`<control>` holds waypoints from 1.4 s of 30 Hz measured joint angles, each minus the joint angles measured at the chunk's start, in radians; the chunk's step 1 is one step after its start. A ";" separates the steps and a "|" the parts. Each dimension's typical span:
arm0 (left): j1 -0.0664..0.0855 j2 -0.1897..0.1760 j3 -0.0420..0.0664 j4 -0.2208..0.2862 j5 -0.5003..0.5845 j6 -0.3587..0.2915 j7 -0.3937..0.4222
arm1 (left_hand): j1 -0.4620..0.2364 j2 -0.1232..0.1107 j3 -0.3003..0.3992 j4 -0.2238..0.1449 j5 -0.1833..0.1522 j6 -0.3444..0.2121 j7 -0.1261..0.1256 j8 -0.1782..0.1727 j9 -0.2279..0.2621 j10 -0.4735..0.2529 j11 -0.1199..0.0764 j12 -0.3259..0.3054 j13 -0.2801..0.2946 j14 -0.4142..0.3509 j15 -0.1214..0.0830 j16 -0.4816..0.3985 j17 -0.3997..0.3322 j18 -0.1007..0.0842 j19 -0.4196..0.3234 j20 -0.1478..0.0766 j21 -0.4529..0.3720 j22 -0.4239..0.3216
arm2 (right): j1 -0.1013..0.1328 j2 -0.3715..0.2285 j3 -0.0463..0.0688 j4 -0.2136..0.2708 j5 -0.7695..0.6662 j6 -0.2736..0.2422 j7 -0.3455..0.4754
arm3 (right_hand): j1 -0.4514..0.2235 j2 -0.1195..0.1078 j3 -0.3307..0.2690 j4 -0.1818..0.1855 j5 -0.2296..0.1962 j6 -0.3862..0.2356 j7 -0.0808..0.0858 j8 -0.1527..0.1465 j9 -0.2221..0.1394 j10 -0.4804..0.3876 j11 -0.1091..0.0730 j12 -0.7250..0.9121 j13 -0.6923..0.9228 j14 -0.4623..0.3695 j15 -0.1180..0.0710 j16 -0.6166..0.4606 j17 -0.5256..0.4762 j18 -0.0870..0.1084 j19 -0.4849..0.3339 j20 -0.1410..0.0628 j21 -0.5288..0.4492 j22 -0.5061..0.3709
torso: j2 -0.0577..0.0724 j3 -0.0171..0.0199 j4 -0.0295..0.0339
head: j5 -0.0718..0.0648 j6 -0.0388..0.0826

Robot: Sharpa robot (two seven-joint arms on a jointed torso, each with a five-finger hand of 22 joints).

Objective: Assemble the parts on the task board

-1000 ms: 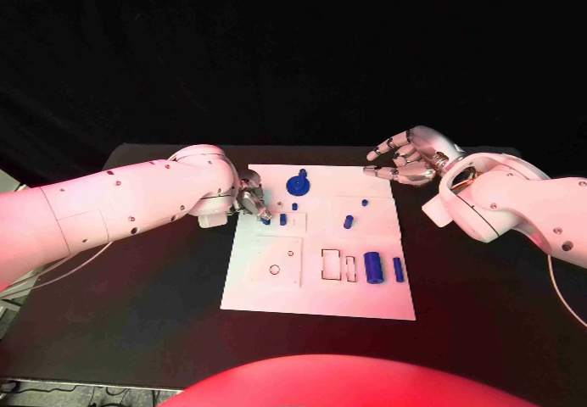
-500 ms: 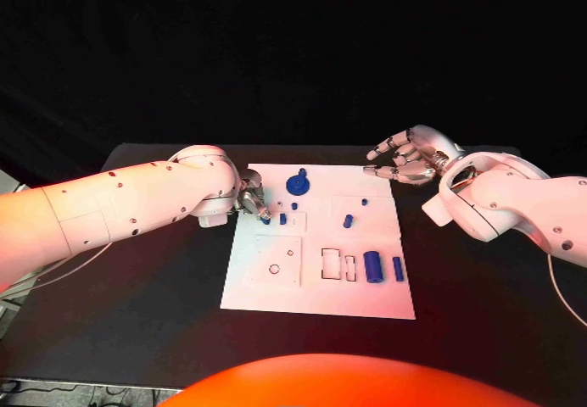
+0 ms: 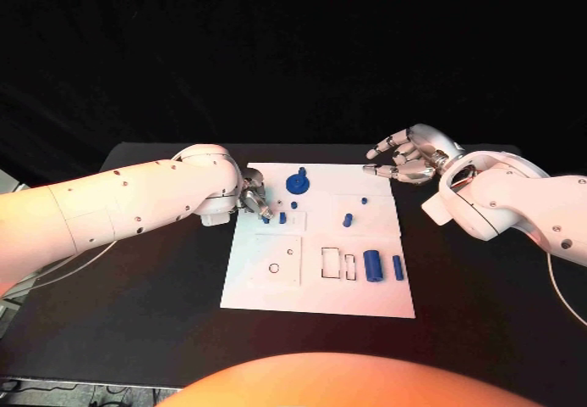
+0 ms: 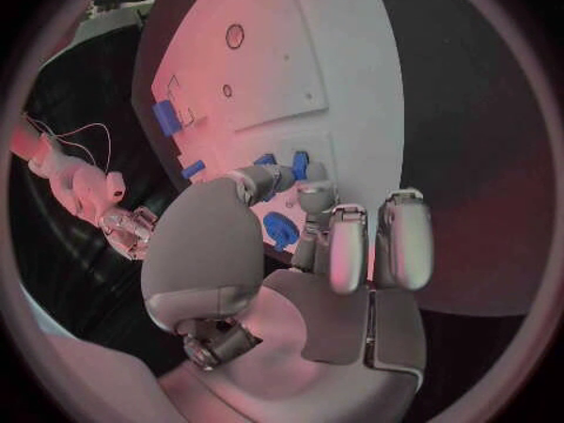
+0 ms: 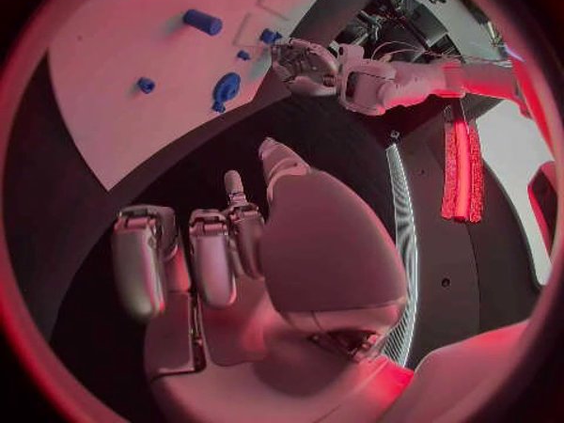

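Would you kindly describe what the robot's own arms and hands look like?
Both arms are smooth white shells, rounded at the joints and dotted with small dark holes. The left hand and right hand are silver metal with segmented fingers. Thin cables trail beside each arm.

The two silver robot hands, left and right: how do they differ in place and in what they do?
The left silver hand reaches down to the white task board at its left edge, fingertips at a small blue part; the right silver hand hangs beyond the board's far right corner, over the black table. The left one grips the small blue part; the right touches nothing, fingers apart. Both are silver, on white arms.
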 measured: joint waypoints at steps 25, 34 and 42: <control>-0.001 0.007 -0.001 -0.021 0.008 0.006 0.003 | -0.117 0.019 -0.018 -0.059 -0.032 0.016 -0.032 0.006 0.027 0.025 -0.019 0.012 0.011 -0.004 -0.004 0.006 0.000 0.000 0.000 0.000 -0.001 0.000 | 0.000 -0.001 0.000 -0.001 0.000 0.000 0.002 | 0.000 0.000 0.000 0.000 0.000 0.000 0.000 0.000 0.000 0.000 0.000 -0.004 0.000 0.000 0.000 0.000 0.001 0.000 0.000 0.000 -0.005 0.000 | -0.002 -0.0008 0.0015 | -0.004 -0.003; -0.003 -0.003 -0.003 -0.025 0.015 0.005 0.004 | -0.158 0.010 -0.192 0.045 -0.030 0.017 -0.032 -0.012 0.020 0.002 -0.011 0.002 -0.001 -0.002 -0.006 0.006 0.000 0.000 -0.004 -0.004 -0.012 0.000 | 0.000 -0.002 0.000 -0.002 0.000 0.000 0.002 | 0.000 0.000 0.000 0.000 0.000 0.000 0.000 0.000 -0.001 -0.004 -0.004 -0.004 0.000 0.000 0.000 0.000 0.001 0.000 0.000 0.000 -0.005 0.000 | -0.002 -0.0008 0.0012 | -0.006 -0.001; -0.004 -0.012 -0.001 -0.026 0.017 0.004 0.005 | -0.157 0.011 -0.252 0.097 -0.065 0.017 -0.032 -0.014 0.020 0.002 -0.011 0.002 0.002 -0.002 -0.006 0.006 0.000 0.000 -0.004 -0.004 -0.015 -0.001 | -0.001 -0.003 0.000 -0.002 0.000 -0.001 0.003 | 0.000 0.000 0.000 0.000 0.000 0.000 0.000 0.000 -0.001 -0.004 -0.004 -0.004 0.000 0.000 0.000 0.000 0.001 0.000 0.000 0.000 -0.005 0.000 | -0.002 -0.0008 0.0012 | -0.008 -0.001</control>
